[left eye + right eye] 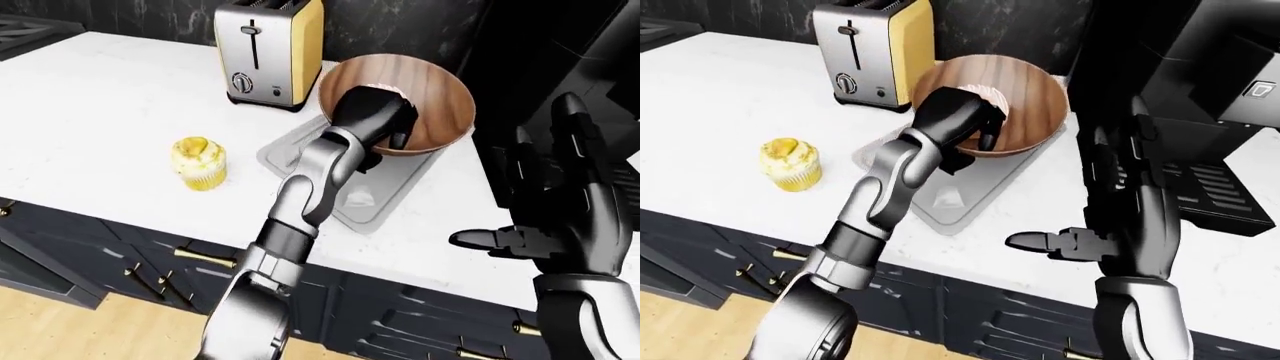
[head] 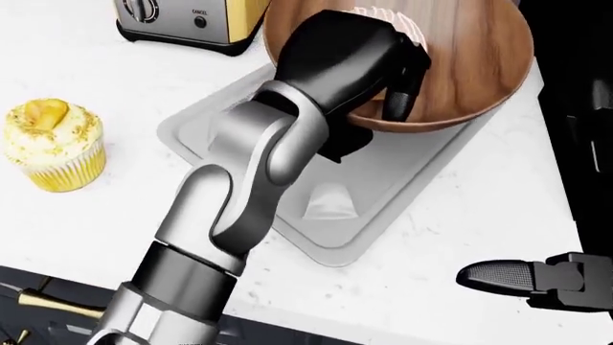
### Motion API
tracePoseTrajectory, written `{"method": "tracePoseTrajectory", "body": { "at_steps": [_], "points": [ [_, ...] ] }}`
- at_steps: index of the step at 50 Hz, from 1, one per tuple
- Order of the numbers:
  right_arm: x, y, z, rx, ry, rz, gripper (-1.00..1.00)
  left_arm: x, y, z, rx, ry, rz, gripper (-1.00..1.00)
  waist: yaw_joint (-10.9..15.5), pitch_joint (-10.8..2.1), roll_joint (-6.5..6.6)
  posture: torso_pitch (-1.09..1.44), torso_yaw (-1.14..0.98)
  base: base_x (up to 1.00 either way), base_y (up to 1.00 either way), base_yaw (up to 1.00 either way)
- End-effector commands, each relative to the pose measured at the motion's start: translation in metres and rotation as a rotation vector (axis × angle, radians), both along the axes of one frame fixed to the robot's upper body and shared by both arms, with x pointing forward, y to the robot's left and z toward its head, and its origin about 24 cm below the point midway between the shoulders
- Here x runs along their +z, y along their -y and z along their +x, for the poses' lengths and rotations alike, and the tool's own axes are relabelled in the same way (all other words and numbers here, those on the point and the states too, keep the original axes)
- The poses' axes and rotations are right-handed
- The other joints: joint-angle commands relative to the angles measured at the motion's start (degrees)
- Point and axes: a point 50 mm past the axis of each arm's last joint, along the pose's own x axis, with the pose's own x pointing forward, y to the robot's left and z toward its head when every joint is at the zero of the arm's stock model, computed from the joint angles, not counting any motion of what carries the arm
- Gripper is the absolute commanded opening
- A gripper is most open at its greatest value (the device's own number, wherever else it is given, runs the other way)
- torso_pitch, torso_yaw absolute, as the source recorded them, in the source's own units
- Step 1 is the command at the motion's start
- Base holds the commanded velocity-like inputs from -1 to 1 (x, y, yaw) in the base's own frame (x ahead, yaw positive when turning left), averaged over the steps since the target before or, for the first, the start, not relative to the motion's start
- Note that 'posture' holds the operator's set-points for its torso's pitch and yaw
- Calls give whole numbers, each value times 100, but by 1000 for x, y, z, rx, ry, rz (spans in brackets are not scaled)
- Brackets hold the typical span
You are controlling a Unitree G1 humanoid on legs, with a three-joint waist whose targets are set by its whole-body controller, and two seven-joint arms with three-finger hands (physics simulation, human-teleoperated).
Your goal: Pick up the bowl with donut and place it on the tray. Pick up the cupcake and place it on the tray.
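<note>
Item count, worktop area:

- Bowl: 1, wooden, over the far end of the tray.
- Donut: 1, inside the bowl, mostly hidden.
- Tray: 1, grey.
- Cupcake: 1, yellow, left of the tray.
- Toaster: 1, far left of the bowl.
- Robot hands: 2, namely left hand and right hand.
</note>
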Motion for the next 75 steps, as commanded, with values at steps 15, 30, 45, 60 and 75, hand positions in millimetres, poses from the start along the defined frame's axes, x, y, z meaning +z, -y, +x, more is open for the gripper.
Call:
{"method": "tracePoseTrajectory", "body": {
  "at_steps": [15,30,45,60,75],
  "points": [
    [9,-1,-5,-2,70,-14,100,2,14,-11,-87,47,-33,-100,-11,-147,-32,0,0,0,0,0],
    [8,3,-7,-10,70,-7,100,-16,18,-11,-101,18,-13,-93,2,-149,-52,0,0,0,0,0],
    [8,3,-6,-10,73,-3,100,-11,22,-14,-110,30,-17,-34,24,-160,-74,0,0,0,0,0],
    [9,5,-7,-15,75,2,100,-4,22,-19,-119,34,-24,-7,26,-141,-80,0,0,0,0,0],
    [10,5,-8,-17,78,7,100,26,22,-46,-152,78,-66,11,17,-118,-72,0,0,0,0,0]
  ]
}}
